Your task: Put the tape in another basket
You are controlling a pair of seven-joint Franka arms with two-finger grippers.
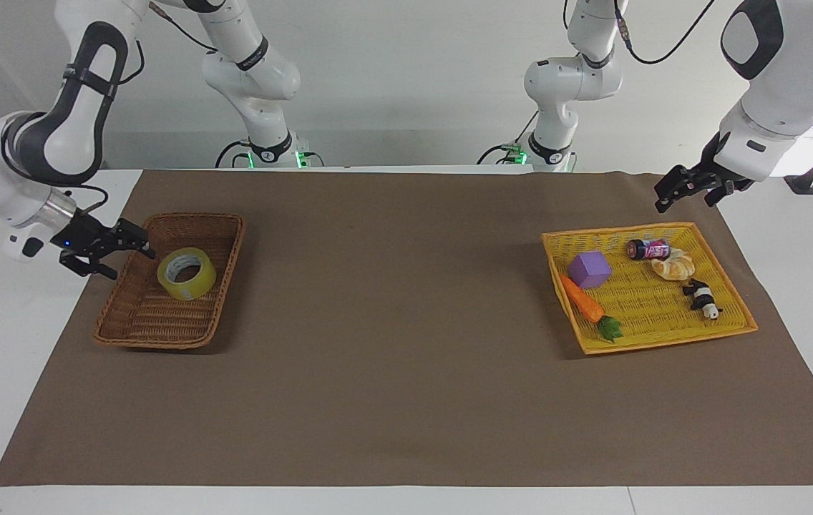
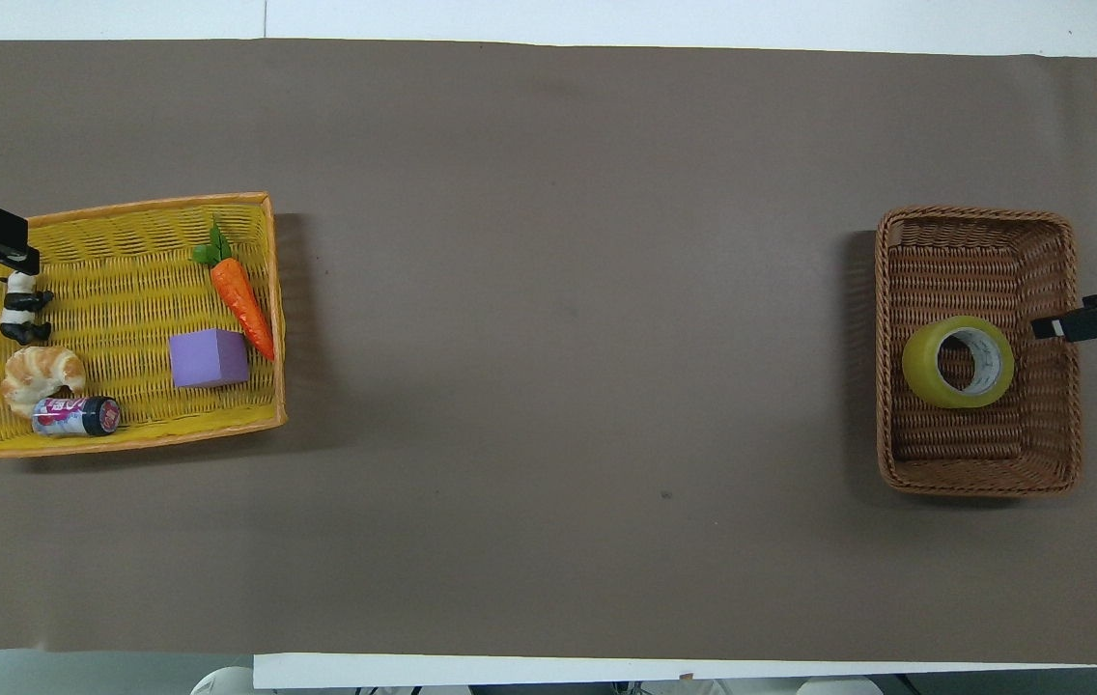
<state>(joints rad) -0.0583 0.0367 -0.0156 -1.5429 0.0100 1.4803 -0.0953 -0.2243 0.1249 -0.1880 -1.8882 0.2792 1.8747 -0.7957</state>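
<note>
The tape (image 1: 187,274) (image 2: 917,365), a yellow roll with a pale core, rests flat inside the brown wicker basket (image 1: 127,325) (image 2: 973,261) at the right arm's end of the table. Nothing grips it. My right gripper (image 1: 133,263) (image 2: 1046,326) hangs open over the basket's outer rim, a short gap away from the roll. At the left arm's end, my left gripper (image 1: 664,197) (image 2: 27,256) waits open and empty over a corner of the yellow tray (image 1: 664,332) (image 2: 124,217).
The yellow tray holds a purple cube (image 1: 590,270), a carrot (image 1: 582,300), a small can (image 1: 648,249), a croissant (image 1: 674,267) and a panda figure (image 1: 700,297). A brown mat (image 1: 392,322) covers the table between the two containers.
</note>
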